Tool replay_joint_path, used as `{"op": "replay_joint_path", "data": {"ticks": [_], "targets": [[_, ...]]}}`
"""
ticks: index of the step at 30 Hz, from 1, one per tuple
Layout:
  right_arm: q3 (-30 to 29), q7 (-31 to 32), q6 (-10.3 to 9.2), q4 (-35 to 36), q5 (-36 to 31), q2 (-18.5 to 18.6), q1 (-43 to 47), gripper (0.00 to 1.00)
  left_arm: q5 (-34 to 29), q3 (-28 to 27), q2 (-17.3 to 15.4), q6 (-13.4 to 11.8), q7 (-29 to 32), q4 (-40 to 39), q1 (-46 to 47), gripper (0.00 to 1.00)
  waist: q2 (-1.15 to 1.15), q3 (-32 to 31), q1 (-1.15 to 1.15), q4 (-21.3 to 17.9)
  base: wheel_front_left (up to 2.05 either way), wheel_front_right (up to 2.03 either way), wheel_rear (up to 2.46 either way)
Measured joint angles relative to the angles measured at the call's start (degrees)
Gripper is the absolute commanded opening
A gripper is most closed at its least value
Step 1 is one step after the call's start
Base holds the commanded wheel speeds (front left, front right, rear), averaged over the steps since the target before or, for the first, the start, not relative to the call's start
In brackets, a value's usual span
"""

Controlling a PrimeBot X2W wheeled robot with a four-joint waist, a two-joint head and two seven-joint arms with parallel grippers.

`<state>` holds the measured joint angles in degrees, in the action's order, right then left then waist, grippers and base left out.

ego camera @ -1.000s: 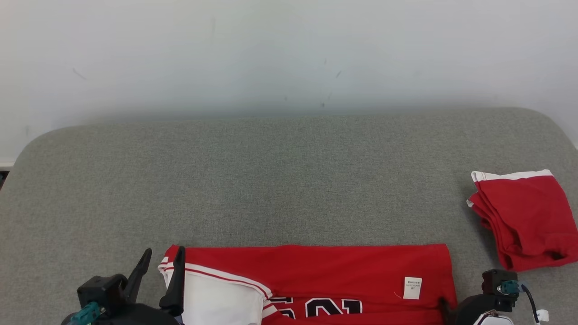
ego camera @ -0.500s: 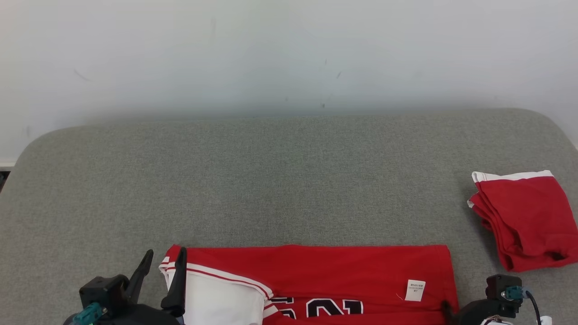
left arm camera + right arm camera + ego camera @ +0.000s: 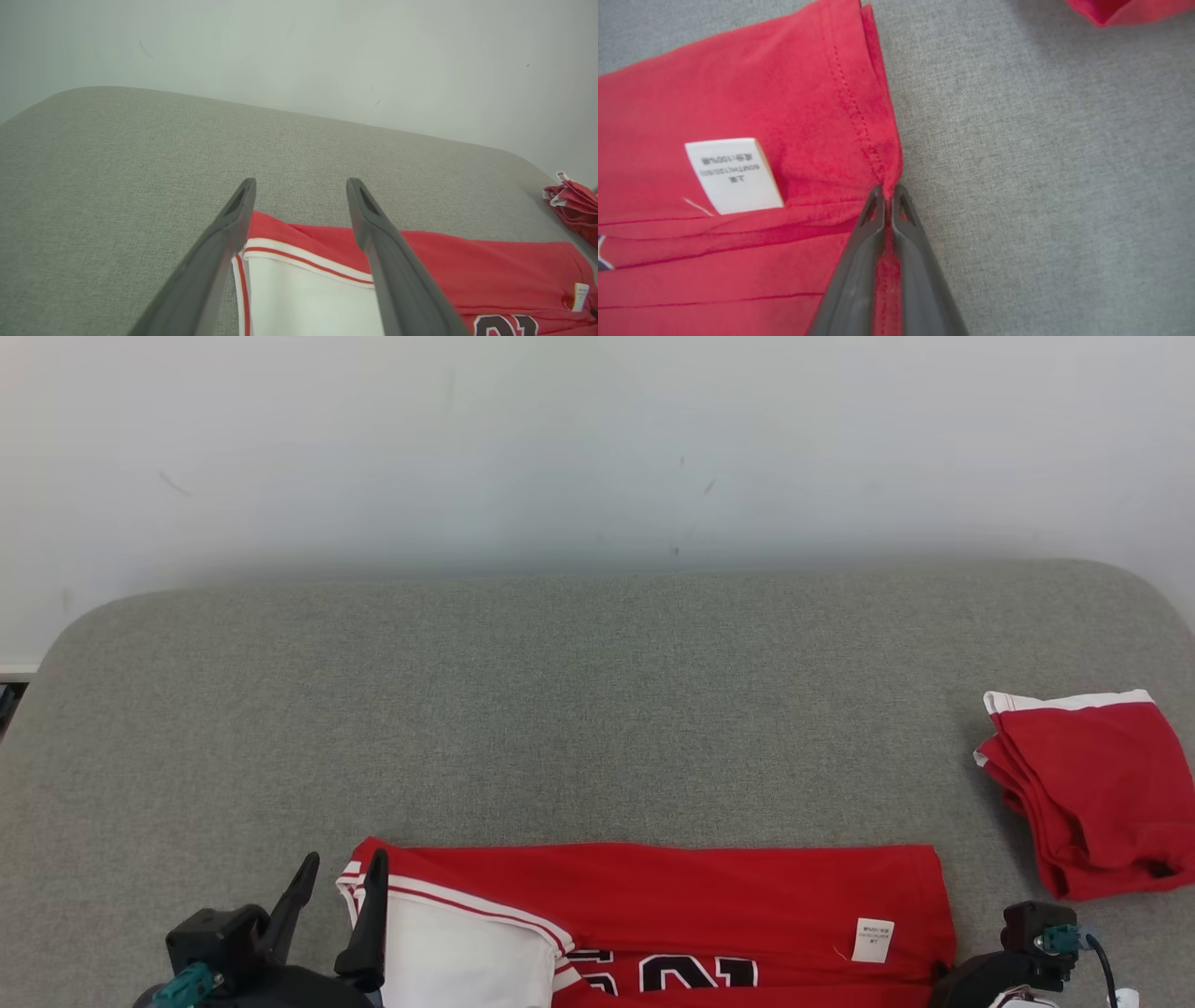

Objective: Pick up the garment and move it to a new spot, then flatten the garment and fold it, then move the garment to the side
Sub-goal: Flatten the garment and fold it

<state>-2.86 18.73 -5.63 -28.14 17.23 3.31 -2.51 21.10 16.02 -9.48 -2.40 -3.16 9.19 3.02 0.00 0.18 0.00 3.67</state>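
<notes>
The garment [image 3: 653,896] is a red jersey with white trim and black numbers, spread flat on the grey cushion at the near edge. My left gripper [image 3: 343,859] stands open over its left corner; in the left wrist view the gripper [image 3: 301,184] has its two fingers either side of the white-trimmed corner of the garment [image 3: 420,252]. My right gripper [image 3: 888,189] is shut on the right hem of the garment [image 3: 761,93], pinching a small ridge of red cloth beside the white care label [image 3: 733,175].
A second red garment with a white band [image 3: 1083,793] lies folded at the right edge of the cushion [image 3: 597,709], close to my right wrist [image 3: 1027,933]. A pale wall rises behind the cushion. Its far corners are rounded.
My right gripper has shut on the jersey's right hem. The head camera has shifted slightly. The left gripper has stayed open at the left corner.
</notes>
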Motion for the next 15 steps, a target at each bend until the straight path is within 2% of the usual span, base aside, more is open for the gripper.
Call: {"op": "replay_joint_path", "data": {"ticks": [9,10,11,15], "targets": [[-1.5,0.0,-0.44,1.9,0.9,-0.4,-0.1,0.00,0.0,0.0,0.1,0.0,-0.4,0.3,0.0,1.00,0.00,0.1,0.00,-0.1,0.00,0.00,0.00],[-1.7,0.0,-0.47,2.1,0.9,-0.4,-0.2,0.05,0.1,0.0,0.1,0.0,-0.4,0.3,0.0,1.00,0.00,0.1,0.00,-0.1,0.00,0.00,0.00],[-1.9,0.0,-0.48,2.2,0.9,-0.3,-0.2,1.00,0.1,0.0,0.1,0.0,-0.4,0.4,0.0,1.00,0.00,0.1,0.00,-0.2,0.00,0.00,0.00],[-1.9,1.0,-0.93,2.0,0.9,0.3,-0.1,1.00,0.1,0.0,0.3,0.0,-0.4,0.6,0.0,1.00,0.00,0.1,0.00,-0.2,0.00,0.00,0.00]]}}
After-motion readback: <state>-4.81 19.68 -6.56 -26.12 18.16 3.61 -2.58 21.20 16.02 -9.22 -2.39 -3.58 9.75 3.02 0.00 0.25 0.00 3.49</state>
